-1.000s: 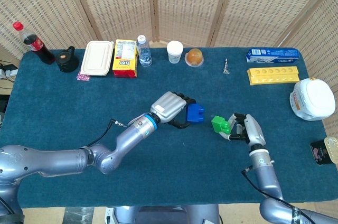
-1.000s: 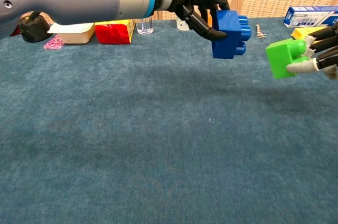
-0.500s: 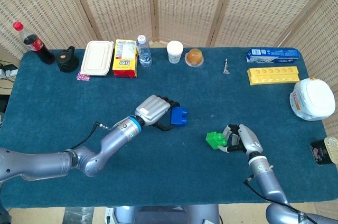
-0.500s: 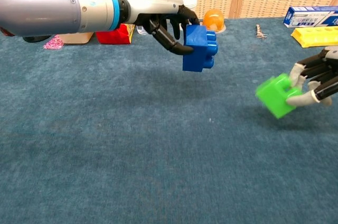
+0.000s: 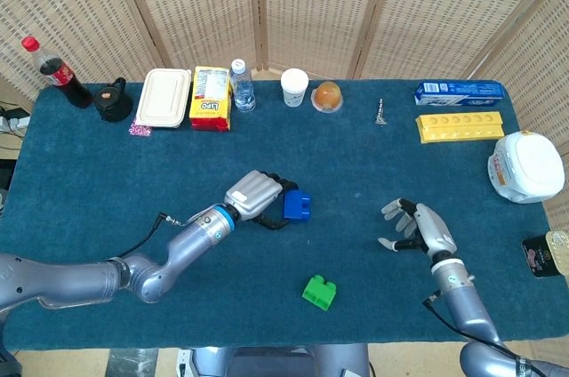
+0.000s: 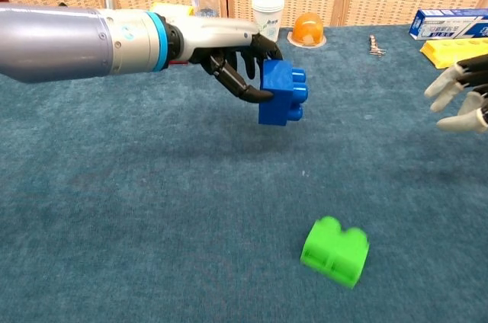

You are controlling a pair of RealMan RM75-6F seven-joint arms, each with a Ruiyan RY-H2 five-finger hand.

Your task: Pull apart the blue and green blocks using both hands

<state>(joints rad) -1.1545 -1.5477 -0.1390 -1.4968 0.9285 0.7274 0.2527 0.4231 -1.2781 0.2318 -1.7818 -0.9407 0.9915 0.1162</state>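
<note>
Blocks apart, green one down on the cloth

Head view: blue block gripped in the left hand, held near mid-table. Green block lying alone on the blue tablecloth near the front edge, well apart from both hands. Right hand empty, fingers spread wide.

Chest view: left hand curled around the blue block, held clear above the cloth. Green block resting tilted on the tablecloth, below and to the right. Right hand spread at the frame edge, holding nothing.

Separation judged done; left, at most, setting the blue block down.
</note>
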